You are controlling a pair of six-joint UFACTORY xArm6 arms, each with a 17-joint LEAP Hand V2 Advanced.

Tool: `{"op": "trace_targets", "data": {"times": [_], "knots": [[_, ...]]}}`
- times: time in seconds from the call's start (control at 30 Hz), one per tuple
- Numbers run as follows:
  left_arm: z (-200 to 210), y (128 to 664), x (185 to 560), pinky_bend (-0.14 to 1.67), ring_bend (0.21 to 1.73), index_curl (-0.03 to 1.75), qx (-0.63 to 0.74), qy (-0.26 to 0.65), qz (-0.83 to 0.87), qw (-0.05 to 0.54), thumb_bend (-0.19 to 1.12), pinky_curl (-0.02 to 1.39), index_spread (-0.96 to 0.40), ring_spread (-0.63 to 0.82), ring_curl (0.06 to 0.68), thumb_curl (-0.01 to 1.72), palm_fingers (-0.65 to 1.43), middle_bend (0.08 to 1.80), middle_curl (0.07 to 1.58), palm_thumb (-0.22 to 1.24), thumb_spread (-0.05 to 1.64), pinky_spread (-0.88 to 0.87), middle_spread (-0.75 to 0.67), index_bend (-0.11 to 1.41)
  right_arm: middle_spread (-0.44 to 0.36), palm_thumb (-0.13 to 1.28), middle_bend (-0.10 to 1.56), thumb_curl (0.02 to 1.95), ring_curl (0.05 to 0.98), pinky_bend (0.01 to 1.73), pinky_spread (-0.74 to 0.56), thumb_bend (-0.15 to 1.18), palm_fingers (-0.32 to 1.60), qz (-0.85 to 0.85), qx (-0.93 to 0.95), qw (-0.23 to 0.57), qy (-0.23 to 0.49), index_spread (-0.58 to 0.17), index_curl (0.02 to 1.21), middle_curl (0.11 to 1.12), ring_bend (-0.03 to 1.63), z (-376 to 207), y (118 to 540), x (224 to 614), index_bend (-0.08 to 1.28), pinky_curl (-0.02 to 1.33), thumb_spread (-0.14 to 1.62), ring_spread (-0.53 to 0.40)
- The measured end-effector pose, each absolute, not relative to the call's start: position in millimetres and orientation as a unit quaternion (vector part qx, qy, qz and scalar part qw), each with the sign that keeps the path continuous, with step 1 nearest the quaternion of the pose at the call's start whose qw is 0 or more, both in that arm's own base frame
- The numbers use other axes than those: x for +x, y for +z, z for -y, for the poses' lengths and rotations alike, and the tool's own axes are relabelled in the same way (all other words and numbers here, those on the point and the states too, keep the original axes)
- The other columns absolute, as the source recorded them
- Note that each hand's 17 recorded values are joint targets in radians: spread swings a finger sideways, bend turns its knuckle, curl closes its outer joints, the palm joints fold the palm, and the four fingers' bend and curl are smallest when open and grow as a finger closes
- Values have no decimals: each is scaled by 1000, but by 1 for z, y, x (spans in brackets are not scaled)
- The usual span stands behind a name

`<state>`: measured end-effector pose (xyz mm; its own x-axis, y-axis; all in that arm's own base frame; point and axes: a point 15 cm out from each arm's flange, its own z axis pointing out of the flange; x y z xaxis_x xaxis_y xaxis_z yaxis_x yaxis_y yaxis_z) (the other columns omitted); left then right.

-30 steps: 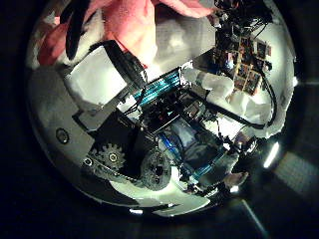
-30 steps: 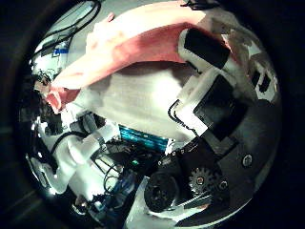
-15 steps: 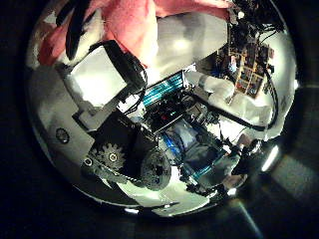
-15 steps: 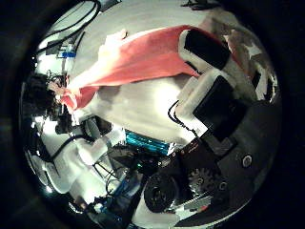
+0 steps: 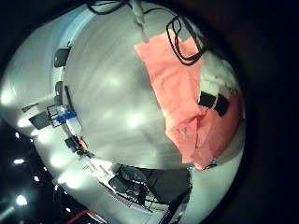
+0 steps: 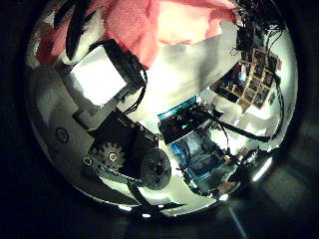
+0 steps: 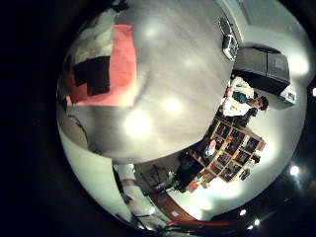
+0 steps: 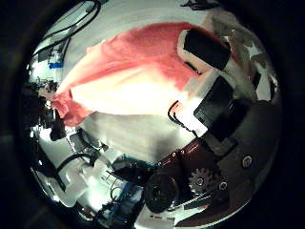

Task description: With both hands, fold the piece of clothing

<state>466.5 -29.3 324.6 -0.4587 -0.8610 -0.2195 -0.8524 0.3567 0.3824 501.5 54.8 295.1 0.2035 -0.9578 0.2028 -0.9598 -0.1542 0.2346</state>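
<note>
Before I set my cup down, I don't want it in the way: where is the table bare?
Most of the table beside the pink cloth is bare. It is crowded at the cloth, where the left hand and right hand each hold an edge.

A pale grey table (image 5: 112,103) shines with round patches of reflected ceiling light. Past its far edge, a wooden shelf unit of open compartments (image 7: 233,138) stands in a dim room. A dark boxy unit (image 7: 265,67) sits nearby, and small bright lamps (image 5: 21,200) glow overhead.
</note>
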Motion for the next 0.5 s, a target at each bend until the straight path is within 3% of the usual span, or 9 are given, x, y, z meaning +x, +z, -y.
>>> {"op": "trace_targets", "data": {"times": [0.37, 0.5], "knots": [[27, 268, 532, 1091, 1322, 1507, 521, -200, 830, -20, -25, 581, -703, -452, 493, 594, 1068, 1130, 820, 817, 1034, -620, -473, 198, -223, 898, 1173, 543, 682, 1225, -215, -11, 914, 640, 759, 99, 61, -399, 1097, 967, 1413, -69, 235, 574, 863, 949, 1323, -221], [25, 260, 539, 1022, 1275, 1504, 530, -196, 824, -25, -31, 573, -691, -471, 482, 573, 1005, 1117, 817, 789, 1022, -630, -480, 193, -243, 805, 1101, 509, 667, 1202, -265, -33, 804, 649, 753, 85, 68, -406, 1067, 926, 1377, -59, 218, 591, 742, 924, 1338, -231]]}}
